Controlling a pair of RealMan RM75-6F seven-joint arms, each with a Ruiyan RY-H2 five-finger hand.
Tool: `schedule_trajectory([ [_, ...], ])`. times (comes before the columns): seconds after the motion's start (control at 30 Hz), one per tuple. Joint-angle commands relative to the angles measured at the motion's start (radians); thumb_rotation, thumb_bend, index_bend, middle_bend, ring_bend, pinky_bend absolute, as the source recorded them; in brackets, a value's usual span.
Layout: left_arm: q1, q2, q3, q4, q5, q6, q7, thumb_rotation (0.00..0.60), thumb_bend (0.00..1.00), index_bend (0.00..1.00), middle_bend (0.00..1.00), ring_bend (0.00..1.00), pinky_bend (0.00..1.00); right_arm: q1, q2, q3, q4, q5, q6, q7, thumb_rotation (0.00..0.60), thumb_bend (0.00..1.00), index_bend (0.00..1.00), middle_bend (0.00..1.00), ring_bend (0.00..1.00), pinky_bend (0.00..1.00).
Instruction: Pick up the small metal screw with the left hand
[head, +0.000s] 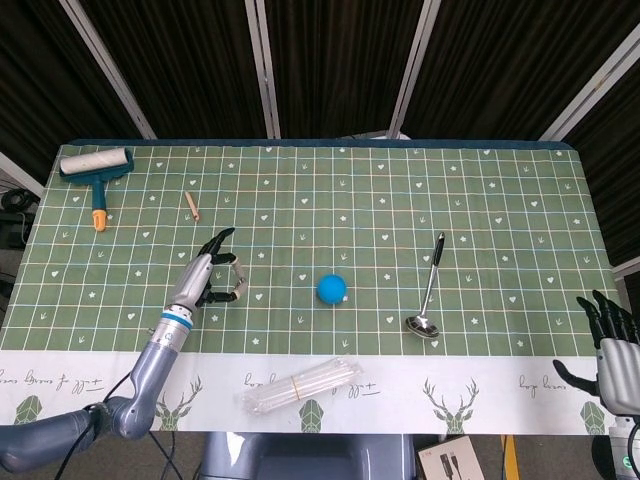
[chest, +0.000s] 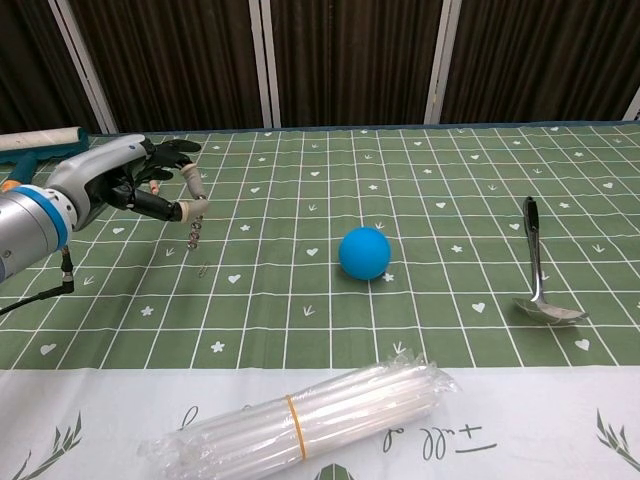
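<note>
The small metal screw (chest: 196, 229) hangs just under my left hand's fingertips (chest: 199, 208), pinched between thumb and a finger and lifted off the green checked cloth. My left hand (chest: 125, 186) is turned on its side over the left part of the table; the head view shows this left hand (head: 207, 274) left of the blue ball. In the head view the screw is too small to make out. My right hand (head: 612, 344) hovers off the table's near right corner with fingers spread and nothing in it.
A blue ball (chest: 363, 252) sits mid-table, and a metal spoon (chest: 536, 268) lies to the right. A wrapped straw bundle (chest: 300, 419) lies at the front edge. A lint roller (head: 97, 167) and a small wooden stick (head: 190, 206) lie far left. A thin wire piece (chest: 204, 268) lies under the hand.
</note>
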Motion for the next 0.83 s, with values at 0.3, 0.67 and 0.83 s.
schedule_trajectory([
  [0.3, -0.014, -0.039, -0.005, 0.089, 0.002, -0.035, -0.028, 0.600, 0.47, 0.60, 0.00, 0.00, 0.00, -0.001, 0.002, 0.001, -0.001, 0.007, -0.001, 0.000, 0.600, 0.10, 0.08, 0.00, 0.00, 0.07],
  [0.67, -0.027, -0.056, -0.006, 0.135, 0.024, -0.062, -0.058, 0.600, 0.47, 0.60, 0.00, 0.00, 0.00, 0.000, 0.001, 0.001, -0.003, 0.010, -0.005, -0.004, 0.600, 0.10, 0.08, 0.00, 0.00, 0.07],
  [0.83, -0.034, -0.061, -0.008, 0.137, 0.027, -0.068, -0.055, 0.600, 0.47, 0.60, 0.00, 0.00, 0.00, -0.001, 0.001, 0.002, -0.004, 0.013, -0.004, -0.002, 0.600, 0.10, 0.08, 0.00, 0.00, 0.07],
])
